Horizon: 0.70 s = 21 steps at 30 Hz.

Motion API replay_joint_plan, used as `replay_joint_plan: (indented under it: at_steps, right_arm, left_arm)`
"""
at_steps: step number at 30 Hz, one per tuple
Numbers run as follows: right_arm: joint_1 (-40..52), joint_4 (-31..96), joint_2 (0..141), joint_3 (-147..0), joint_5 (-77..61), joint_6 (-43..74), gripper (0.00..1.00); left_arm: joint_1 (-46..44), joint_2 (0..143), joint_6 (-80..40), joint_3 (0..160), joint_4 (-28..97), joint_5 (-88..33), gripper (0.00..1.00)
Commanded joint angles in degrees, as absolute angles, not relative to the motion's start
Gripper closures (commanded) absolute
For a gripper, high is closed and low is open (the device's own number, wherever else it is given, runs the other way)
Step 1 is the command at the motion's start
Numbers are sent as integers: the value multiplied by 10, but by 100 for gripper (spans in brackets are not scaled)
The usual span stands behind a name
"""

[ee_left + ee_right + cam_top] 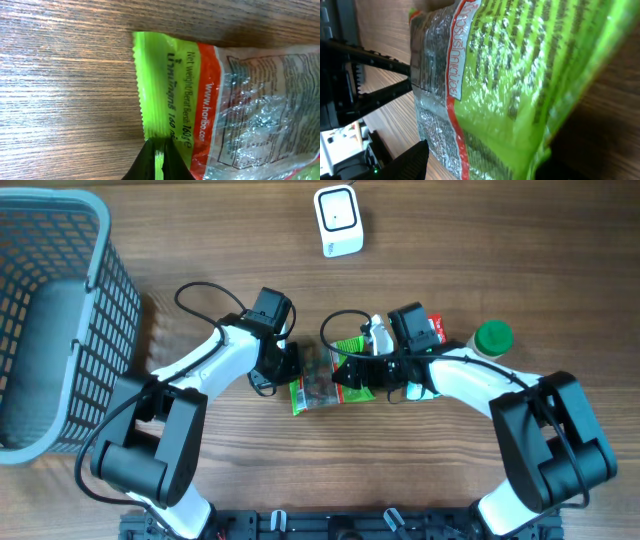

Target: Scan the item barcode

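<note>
Wooden table (520, 250), one candy bag (315, 388), one scanner (338, 220), left hand (159, 157) pinching bag, right hand (348, 372) unclear

This looks like a robot test place made up like a shop till. Two robot arms, the left arm (200, 365) and the right arm (470, 375), are fixed at the near edge of a wood table (200, 240). A small white scanner (338, 220) stands at the far side, like the one a shop uses. A grey basket (115, 310) sits at the left, like a shopping basket. Shop goods lie in the middle: a green bag (315, 388) with its weight printed on it, a red pack (435, 328) and a bottle (492, 338) with a green lid.
</note>
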<state>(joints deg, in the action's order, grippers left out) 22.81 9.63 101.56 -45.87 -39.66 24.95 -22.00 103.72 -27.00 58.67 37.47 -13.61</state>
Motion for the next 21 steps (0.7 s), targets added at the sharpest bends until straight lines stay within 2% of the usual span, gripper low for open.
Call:
replay_joint_plan:
  at_steps: [1,7,10,15,16,19,21]
  right_arm:
    - [255,72,1019,-449,-426,276,36]
    - [293,-11,1041,-449,-429,358,37]
    - [301,-54,1078,-449,-453,372,47]
    - [302,-72,1095,-449,-456,372,50]
    - [302,-74,1095,-449,-456,371,53]
    - [301,-83,1095,-449,-456,345,78]
    - [296,-82,1095,-449,-476,302,83]
  left_arm:
    - [-219,1049,-259,581,373,-145,96]
    - [-219,1049,-259,581,373,-145,96]
    - [-219,1049,-259,581,373,-145,96]
    - [-219,1049,-259,581,373,-145,96]
    - [-219,1049,-259,581,372,-145,96]
    - [-219,1049,-259,581,368,-142,96]
    - [-216,1046,-258,581,364,-136,96]
